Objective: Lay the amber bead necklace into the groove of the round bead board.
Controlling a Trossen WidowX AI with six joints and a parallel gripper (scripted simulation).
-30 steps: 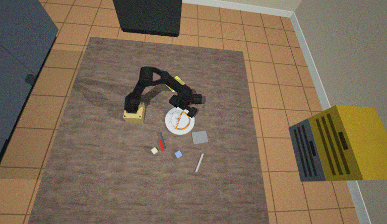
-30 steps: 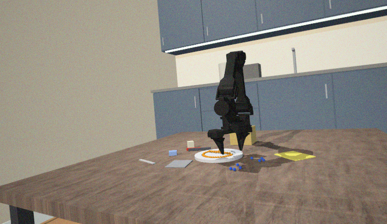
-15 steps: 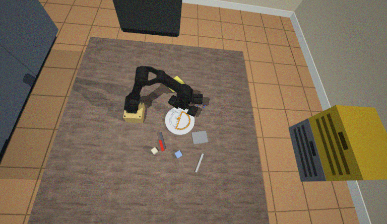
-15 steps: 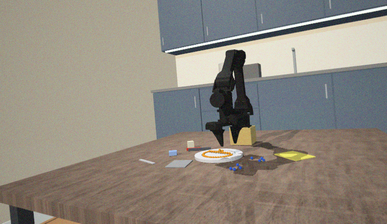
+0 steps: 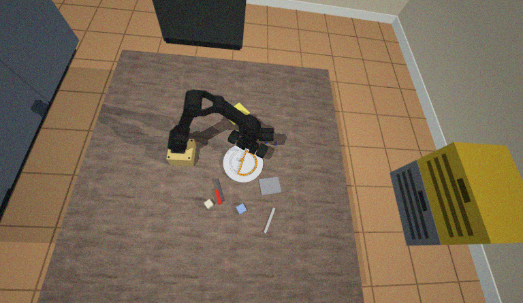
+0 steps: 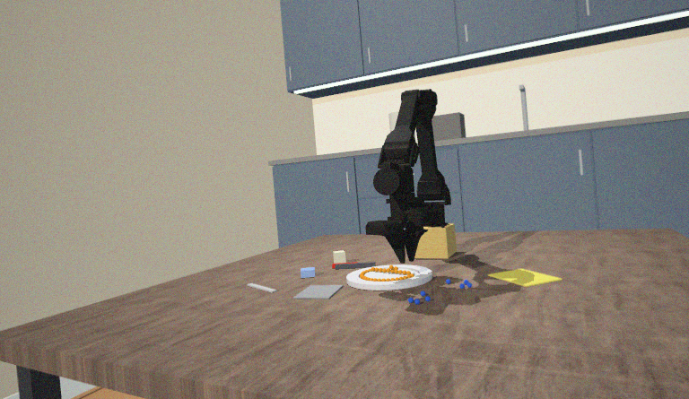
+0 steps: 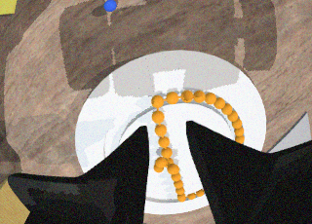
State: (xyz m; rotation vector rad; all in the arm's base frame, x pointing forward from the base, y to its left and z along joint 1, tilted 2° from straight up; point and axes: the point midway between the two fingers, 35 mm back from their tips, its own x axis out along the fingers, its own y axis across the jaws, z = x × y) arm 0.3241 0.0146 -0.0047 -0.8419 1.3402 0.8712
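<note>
While half the round groove already has its beads, I judge my step is to draw the straight run of the amber bead necklace (image 5: 255, 163) (image 6: 387, 279) (image 7: 239, 128) out to the bare side. The necklace lies on the round bead board (image 5: 228, 173) (image 6: 355, 283) (image 7: 93, 124), which sits well in from the surface's (image 5: 184, 246) (image 6: 304, 343) (image 7: 34, 54) edges, farther from the edge by the arm's base (image 5: 181, 162) (image 6: 435, 242) than from the opposite one. My fingers (image 5: 252, 150) (image 6: 407, 261) stand partly open above the board, a narrow gap between them and nothing in their hold.

I should centre that gap over the straight run, sink the tips beside the beads, and pinch lightly (the small bunch midway could snag). Then I would lift barely above the rim, carry towards the empty arc and lower gently, so the seated beads aren't tugged loose.
</note>
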